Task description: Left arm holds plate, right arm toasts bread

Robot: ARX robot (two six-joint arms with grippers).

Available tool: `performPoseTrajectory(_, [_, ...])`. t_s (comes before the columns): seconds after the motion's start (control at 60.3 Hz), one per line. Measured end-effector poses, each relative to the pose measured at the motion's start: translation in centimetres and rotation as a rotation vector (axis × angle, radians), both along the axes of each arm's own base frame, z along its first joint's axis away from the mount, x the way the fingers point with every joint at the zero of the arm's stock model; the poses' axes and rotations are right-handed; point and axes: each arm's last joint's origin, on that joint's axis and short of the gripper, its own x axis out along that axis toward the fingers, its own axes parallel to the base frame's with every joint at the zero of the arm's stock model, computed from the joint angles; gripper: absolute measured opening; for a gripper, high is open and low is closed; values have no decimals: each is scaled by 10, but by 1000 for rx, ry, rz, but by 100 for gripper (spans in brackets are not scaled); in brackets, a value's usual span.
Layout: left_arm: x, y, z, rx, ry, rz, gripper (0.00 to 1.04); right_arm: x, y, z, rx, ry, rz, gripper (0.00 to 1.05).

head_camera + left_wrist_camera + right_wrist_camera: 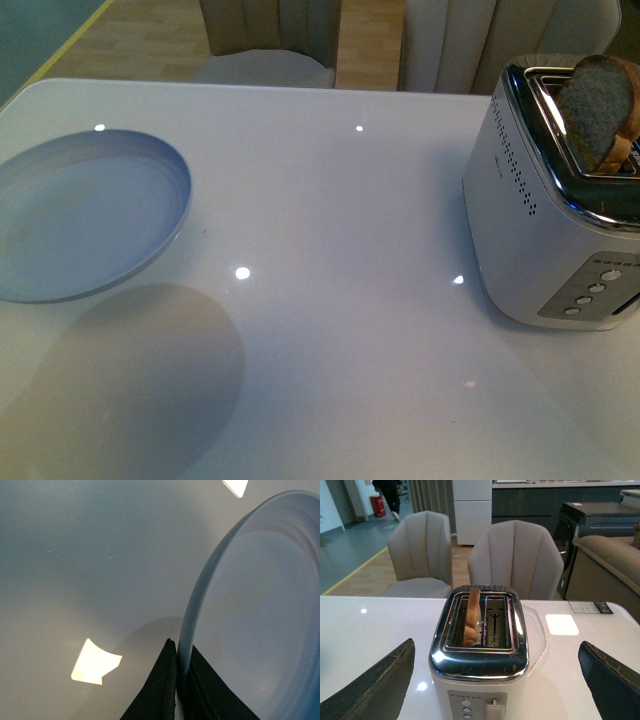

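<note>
In the front view, the plate [90, 215] is at the left side of the white table [330, 250]. It is tilted, and its round shadow lies apart from it on the table top, so the plate is in the air and does not rest on the surface. At the right side stands a white and chrome toaster [545, 230]. The bread [598, 105] stands upright in its top, with a big part of it out above the slot. No arm shows in this view.

In the left wrist view, the left gripper [179, 652] is closed on the rim of the plate [260, 605]. One black finger [160, 690] lies against the outer side of the rim and the other against the inner side. The plate is empty. The glossy table [75, 555] is beneath, with bright spots of light on it.

In the right wrist view, the right gripper [496, 647] is wide open and has nothing in it. Its two dark fingers [375, 685] stand far apart, one to each side of the toaster [480, 667], and touch neither the toaster nor the bread [471, 615]. The toaster has two slots: the bread is in one, on its edge, and the other is empty. Behind the table are two beige chairs [515, 555].
</note>
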Motion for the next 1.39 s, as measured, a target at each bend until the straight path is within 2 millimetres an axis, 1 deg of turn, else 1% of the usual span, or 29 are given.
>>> performPoseTrajectory(0.1, [5,17,-15,1,-5,10,3,0,0,0,0,0,0,96])
performPoseTrajectory(0.182, [12,29,-32,5,-8,-2,3,0,0,0,0,0,0,96])
performPoseTrajectory(0.332, [21,36,-52,11,2,-24,3,0,0,0,0,0,0,96])
performPoseTrajectory(0.398, [27,41,-65,10,12,-29,3,0,0,0,0,0,0,96])
performPoseTrajectory(0.431, [30,44,-69,12,11,-27,3,0,0,0,0,0,0,96])
performPoseTrajectory(0.664, [39,55,-86,26,16,-29,3,0,0,0,0,0,0,96])
performPoseTrajectory(0.962, [39,56,-106,41,43,-41,3,0,0,0,0,0,0,96])
performPoseTrajectory(1.211, [40,57,-110,41,35,-44,3,0,0,0,0,0,0,96])
performPoseTrajectory(1.244, [40,57,-110,42,35,-44,5,0,0,0,0,0,0,96])
performPoseTrajectory(1.394, [41,57,-109,45,24,-44,30,0,0,0,0,0,0,96])
